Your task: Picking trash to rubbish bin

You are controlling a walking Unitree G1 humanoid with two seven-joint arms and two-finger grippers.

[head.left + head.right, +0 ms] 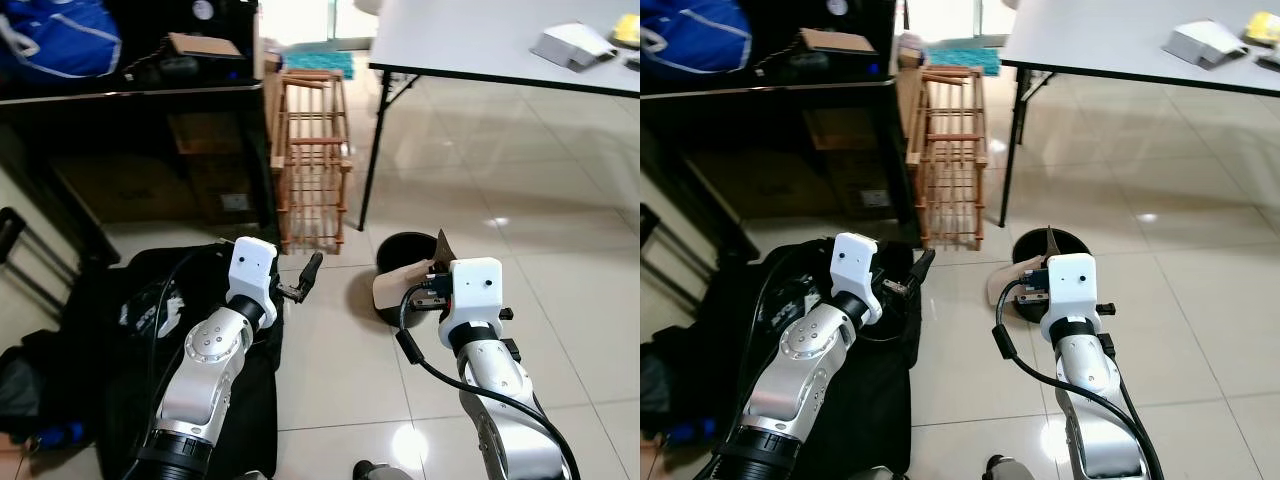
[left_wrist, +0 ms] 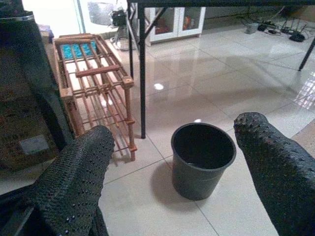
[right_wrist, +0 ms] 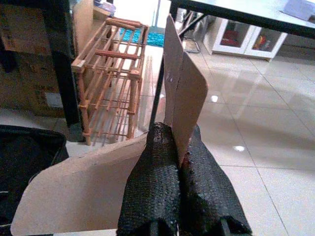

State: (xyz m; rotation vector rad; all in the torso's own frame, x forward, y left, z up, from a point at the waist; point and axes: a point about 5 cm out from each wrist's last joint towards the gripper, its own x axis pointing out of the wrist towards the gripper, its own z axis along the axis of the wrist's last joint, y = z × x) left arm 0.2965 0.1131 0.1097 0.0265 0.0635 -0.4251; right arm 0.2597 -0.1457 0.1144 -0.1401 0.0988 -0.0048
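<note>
While the right gripper pinches the cardboard scrap short of the black bin, release should wait until centred over the opening; left gripper open nearby.

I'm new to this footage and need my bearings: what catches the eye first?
The right hand is shut on a piece of brown cardboard, held short of the black rubbish bin on the tiled floor. The left hand is open, beside a wooden rack.
</note>
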